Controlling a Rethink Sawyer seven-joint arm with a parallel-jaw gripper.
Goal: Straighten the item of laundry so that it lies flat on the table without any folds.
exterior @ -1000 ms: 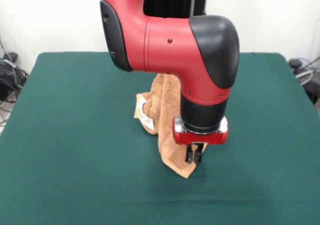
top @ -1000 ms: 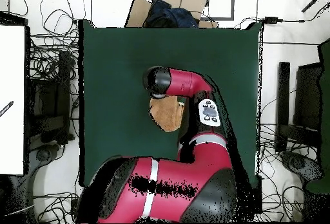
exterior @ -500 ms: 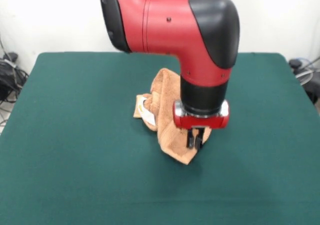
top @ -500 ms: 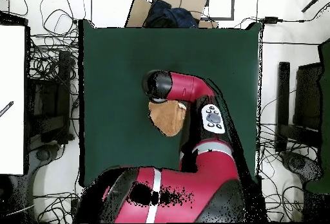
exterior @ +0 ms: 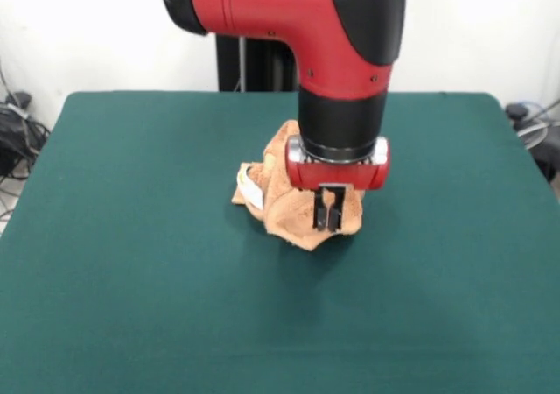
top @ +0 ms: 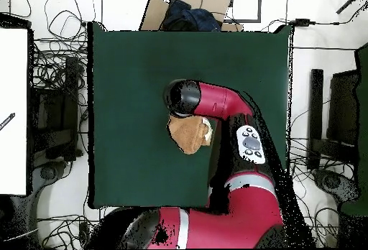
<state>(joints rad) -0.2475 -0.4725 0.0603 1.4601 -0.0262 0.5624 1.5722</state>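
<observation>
The orange-tan towel (exterior: pixel 284 203) lies crumpled in a heap near the middle of the green table (exterior: pixel 131 263), with its white label (exterior: pixel 250 190) at its left side. My gripper (exterior: pixel 326 219) points straight down over the heap's right part, shut on a fold of the towel. In the overhead view the towel (top: pixel 187 135) shows beside the arm's wrist, which hides the gripper itself. The table (top: pixel 129 82) is much bigger than the towel.
The red and black arm (exterior: pixel 341 79) hangs over the back half of the towel and hides it. Cables and boxes lie on the floor around the table (top: pixel 50 103). A cardboard box (top: pixel 188 6) stands beyond the table's top edge.
The gripper has moved up and a little left in the front view, lifting part of the towel with it. The stretched-out towel has bunched into a heap.
</observation>
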